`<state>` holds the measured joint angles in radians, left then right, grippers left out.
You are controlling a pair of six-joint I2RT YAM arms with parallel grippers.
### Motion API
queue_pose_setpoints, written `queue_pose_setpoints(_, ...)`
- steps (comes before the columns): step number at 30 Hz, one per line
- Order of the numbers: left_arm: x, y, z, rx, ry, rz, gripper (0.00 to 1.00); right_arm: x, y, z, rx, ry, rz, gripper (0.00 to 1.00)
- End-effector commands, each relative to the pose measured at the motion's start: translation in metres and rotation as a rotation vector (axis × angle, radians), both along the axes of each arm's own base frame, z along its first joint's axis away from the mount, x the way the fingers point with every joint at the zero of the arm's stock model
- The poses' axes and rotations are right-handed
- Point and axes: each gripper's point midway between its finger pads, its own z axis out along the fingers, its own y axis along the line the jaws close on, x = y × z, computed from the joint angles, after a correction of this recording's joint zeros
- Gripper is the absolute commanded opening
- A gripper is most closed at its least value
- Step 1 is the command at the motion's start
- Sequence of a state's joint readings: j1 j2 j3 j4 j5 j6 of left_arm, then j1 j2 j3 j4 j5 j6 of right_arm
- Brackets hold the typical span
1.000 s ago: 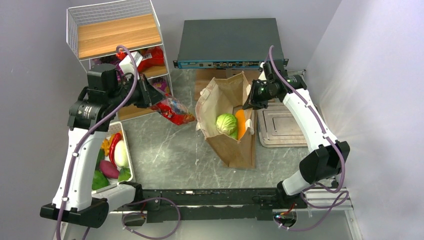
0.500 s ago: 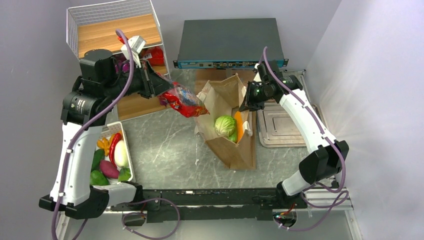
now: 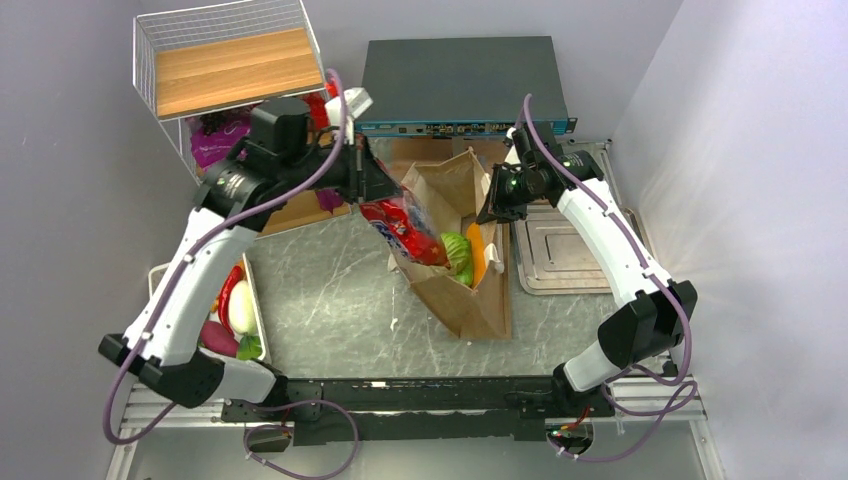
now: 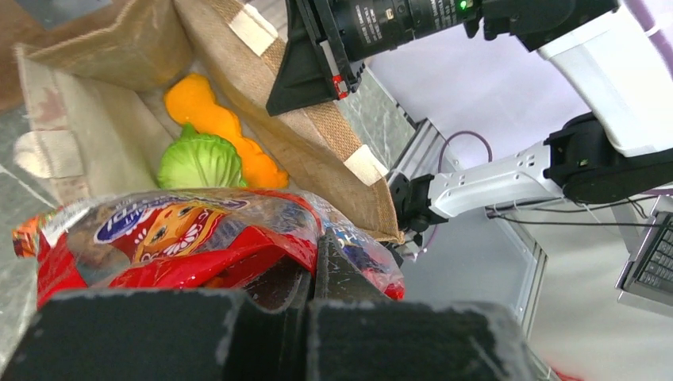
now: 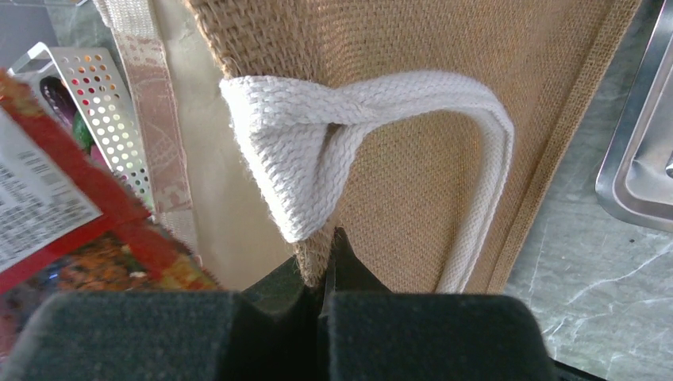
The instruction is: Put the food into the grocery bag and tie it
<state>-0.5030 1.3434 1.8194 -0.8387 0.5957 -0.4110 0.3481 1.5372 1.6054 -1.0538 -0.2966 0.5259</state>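
Worktop: grey marbled stone with pale veins.
Walls: plain lilac-grey panels, left and right.
Light: a soft glare on the right wall.
Furniture: white wire rack with wooden shelves, back left; dark equipment case, back centre; steel tray, right.

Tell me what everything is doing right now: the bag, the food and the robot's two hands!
grocery bag: open at the top, not tied.
red snack packet: gripped, hanging over the bag's mouth.
cabbage: inside the bag.
carrot piece: inside the bag, beside the cabbage.
left gripper: shut on the red snack packet.
right gripper: shut on the bag's rim, by a handle.
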Motion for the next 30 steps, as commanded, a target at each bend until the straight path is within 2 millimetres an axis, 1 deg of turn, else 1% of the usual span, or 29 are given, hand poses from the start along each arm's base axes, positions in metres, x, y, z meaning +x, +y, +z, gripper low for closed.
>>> queue_pose_setpoints(1,-0.004,-0.023,0.056,-0.121,-0.215,-0.098,0.0,0.008,0.007,0.031,0.047,-0.102,0.017,0.0)
queue_pose_setpoints(8,-0.015,-0.048,0.036,-0.118,-0.179,-0.214,0.0,0.009,0.007,0.031,0.046,-0.104,0.014,0.0)
queue_pose_setpoints(16,-0.015,-0.066,0.015,-0.098,-0.136,-0.275,0.0,0.009,0.007,0.032,0.046,-0.108,0.019,0.0)
queue_pose_setpoints(21,-0.016,-0.075,0.009,-0.097,-0.119,-0.306,0.0,0.008,0.009,0.035,0.059,-0.123,0.033,0.0)
queue_pose_setpoints(27,-0.018,-0.085,0.007,-0.113,-0.108,-0.339,0.0,0.007,0.01,0.039,0.072,-0.14,0.041,0.0)
queue_pose_setpoints(30,-0.017,-0.088,0.002,-0.104,-0.094,-0.35,0.0,0.006,0.012,0.042,0.084,-0.153,0.051,0.0)
